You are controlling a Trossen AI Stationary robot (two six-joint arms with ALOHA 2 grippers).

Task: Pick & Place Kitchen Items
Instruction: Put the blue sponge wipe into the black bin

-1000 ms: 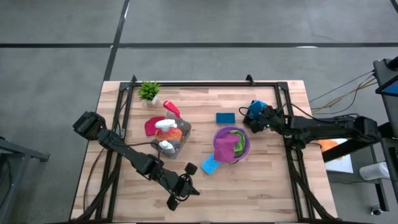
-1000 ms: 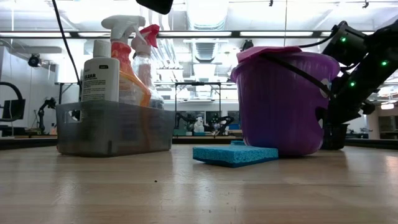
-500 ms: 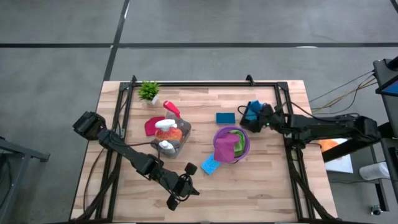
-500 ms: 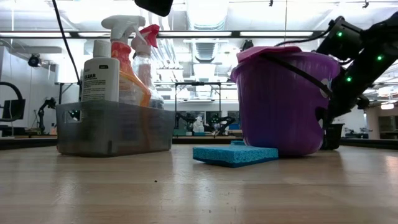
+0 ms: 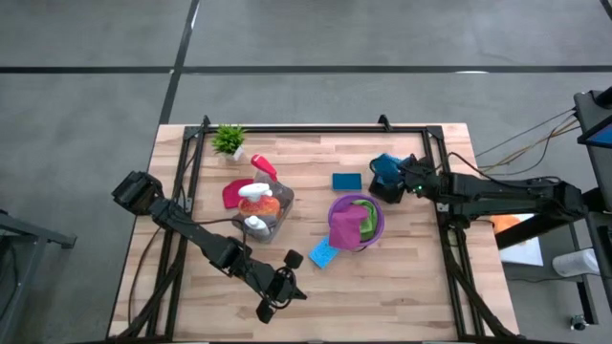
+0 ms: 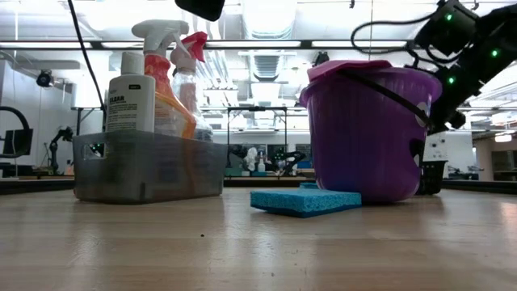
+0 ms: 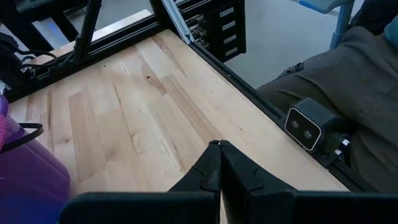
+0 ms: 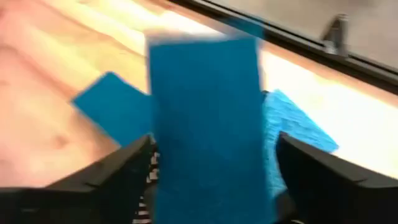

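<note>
Right gripper (image 5: 384, 176) holds a blue sponge (image 5: 383, 164) near the tabletop's far right edge.

In the right wrist view the sponge (image 8: 205, 118) stands upright between the two wide-spread fingers (image 8: 109, 180), which sit against its sides; one more blue sponge lies on the wood behind it. A second sponge (image 5: 346, 181) lies flat just beside the gripper, toward the middle of the tabletop (image 5: 411, 277). A third sponge (image 5: 323, 254) rests in front of the purple bucket (image 5: 380, 229), touching its base; a magenta cloth (image 5: 345, 227) and a green cloth (image 5: 362, 206) sit in the bucket. The grey bin (image 5: 277, 225) left of centre holds the spray bottles (image 5: 256, 198), with a red cloth (image 5: 232, 194) at its left side. The left gripper (image 7: 219, 171) rests near the front edge, fingers pressed together and empty.
</note>
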